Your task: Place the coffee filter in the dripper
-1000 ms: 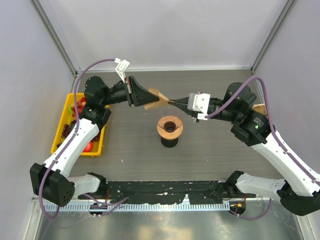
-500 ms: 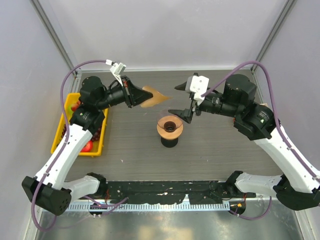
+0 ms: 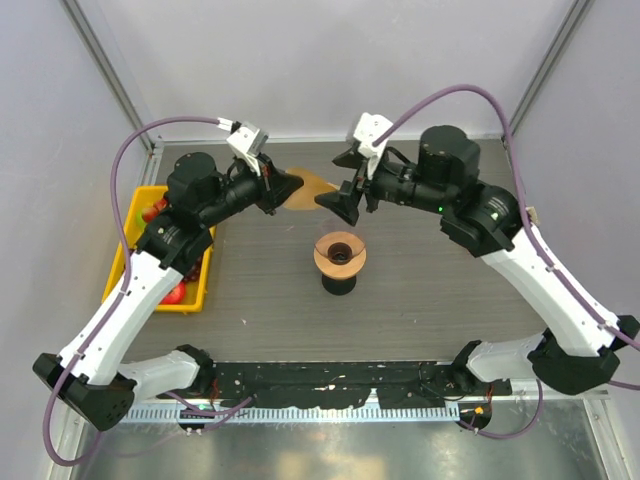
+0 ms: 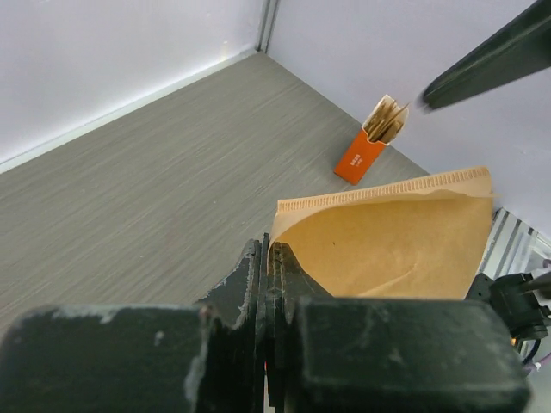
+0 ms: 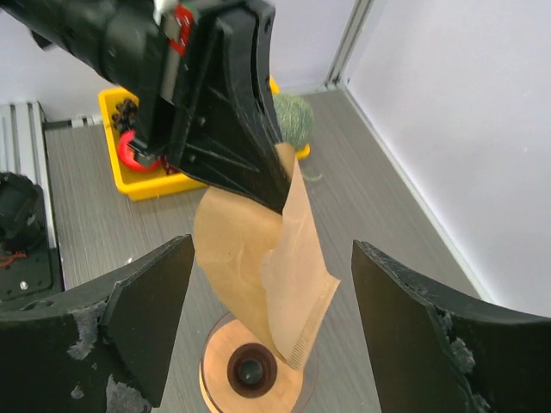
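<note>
The coffee filter (image 3: 306,187) is a tan paper cone held in the air behind the dripper, partly spread open. My left gripper (image 3: 286,186) is shut on its edge. In the left wrist view the filter (image 4: 396,232) fans out to the right of the closed jaws (image 4: 269,249). My right gripper (image 3: 337,181) stands open just right of the filter, not touching it. From the right wrist the filter (image 5: 258,258) hangs between the wide fingers (image 5: 271,249), above the dripper (image 5: 220,379). The orange-brown dripper (image 3: 340,253) sits on a black base.
A yellow tray (image 3: 125,262) with red and dark fruit lies at the left; the right wrist view also shows this tray (image 5: 146,185), with a green ball (image 5: 293,116) in it. An orange box of spare filters (image 4: 362,155) stands near the right wall.
The right gripper has let go of the filter, opened wide and swung left toward it. The left gripper kept the filter, which now looks spread open.
</note>
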